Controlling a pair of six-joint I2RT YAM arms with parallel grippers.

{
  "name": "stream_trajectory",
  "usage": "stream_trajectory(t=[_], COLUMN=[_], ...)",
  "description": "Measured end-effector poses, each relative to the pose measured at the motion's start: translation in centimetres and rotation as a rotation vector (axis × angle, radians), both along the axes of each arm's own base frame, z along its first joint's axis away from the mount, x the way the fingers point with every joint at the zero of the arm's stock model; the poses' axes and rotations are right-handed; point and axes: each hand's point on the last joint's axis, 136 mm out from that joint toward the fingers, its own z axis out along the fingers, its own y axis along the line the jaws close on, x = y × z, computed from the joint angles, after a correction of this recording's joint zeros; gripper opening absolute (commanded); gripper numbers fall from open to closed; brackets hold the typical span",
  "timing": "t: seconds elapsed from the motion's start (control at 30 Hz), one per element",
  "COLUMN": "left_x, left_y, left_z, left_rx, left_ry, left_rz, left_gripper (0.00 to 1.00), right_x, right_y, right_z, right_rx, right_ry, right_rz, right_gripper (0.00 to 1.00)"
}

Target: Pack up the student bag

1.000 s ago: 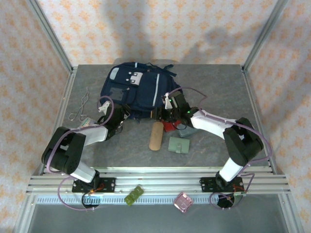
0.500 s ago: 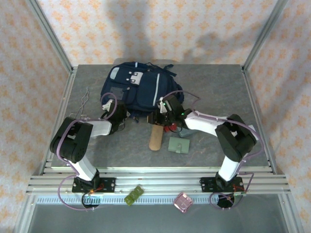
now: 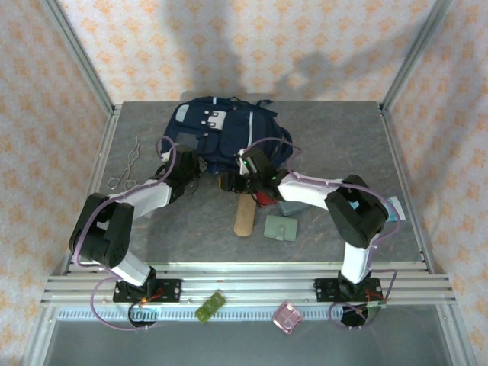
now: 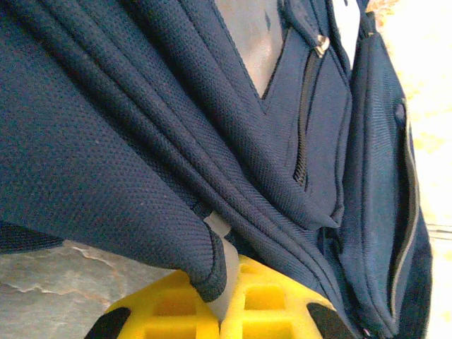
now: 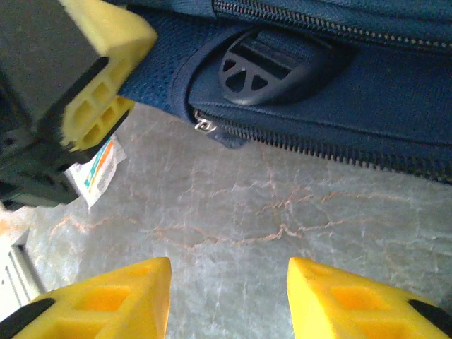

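Left fingers (image 4: 164, 315) closed, pinching student bag (image 4: 106, 127) hem

Overhead camera faces down; all 3 views share the student bag (image 3: 217, 137), wrists closest.

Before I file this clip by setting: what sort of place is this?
Probably a robot lab test cell, not a classroom: aluminium frame posts, patterned backdrop panels, and a grey table with a mounting rail at its near edge.
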Motion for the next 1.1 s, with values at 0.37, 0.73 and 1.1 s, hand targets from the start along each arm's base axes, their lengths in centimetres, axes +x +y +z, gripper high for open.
stream_trajectory(t=[0.37,0.73,1.1], left_x=[-0.1,0.5,0.9], left_y=[-1.3,-2.0,-2.0], left_z=[0.5,1.7,2.4], left_rx=[-0.067,-0.103,-0.115], left_ry=[0.019,0.003,-0.010], left_rz=[-0.017,-0.027,-0.019], left_gripper=[0.00,0.00,0.00], right_x=[2.3,6.1,7.5], right_y=[2.0,2.3,2.5], right_z=[0.2,0.1,-0.4], right_rx=[0.005,-0.042,-0.086], right_ry=[-0.131,-0.213,-0.260], right_rz=[-0.072,-0.187,-0.225], right_gripper=[0.50,0.40,0.00])
